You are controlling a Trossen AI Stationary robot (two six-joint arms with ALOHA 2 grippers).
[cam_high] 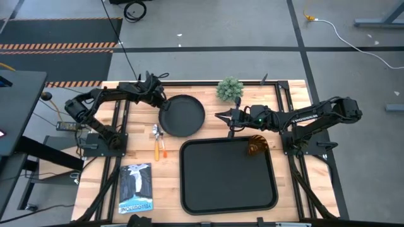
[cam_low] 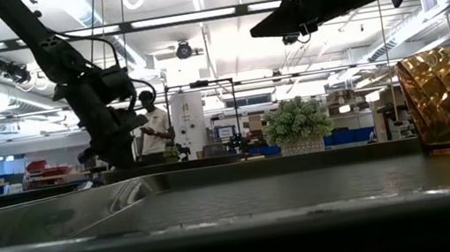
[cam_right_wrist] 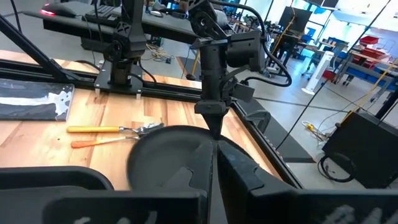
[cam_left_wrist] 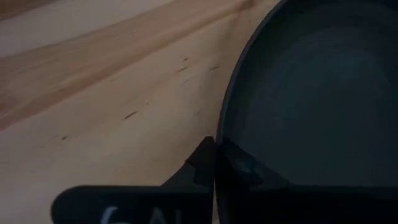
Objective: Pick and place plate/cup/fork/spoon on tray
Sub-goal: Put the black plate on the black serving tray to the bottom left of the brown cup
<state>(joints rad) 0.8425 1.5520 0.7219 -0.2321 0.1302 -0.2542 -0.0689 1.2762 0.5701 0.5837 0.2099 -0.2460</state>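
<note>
Plate step in hand, by my reading: left gripper [cam_high: 159,101] is down at the plate [cam_high: 183,115], at its ten o'clock rim in the high view; the left wrist view shows one finger [cam_left_wrist: 200,167] outside the rim on the worktop [cam_high: 208,88] and the other inside, straddling the raised edge and looking pinched on it. Plate is round, matte black, shallow, lying flat on the wood just off the eleven o'clock corner of the tray [cam_high: 227,202], not yet on it. Next move probably calls for a firm pinch on the thin rim, a level lift, then a carry toward four o'clock onto the tray. Spoon [cam_high: 156,140] and fork [cam_high: 163,144] lie side by side at the plate's seven o'clock, yellow and red-orange handles toward six, silver ends close to the plate rim; untouched. Cup [cam_high: 256,145], amber and faceted, already stands upright on the tray near its one o'clock corner. Right gripper [cam_high: 222,116] hovers above the worktop at the plate's three o'clock, fingers closed and empty, waiting.
</note>
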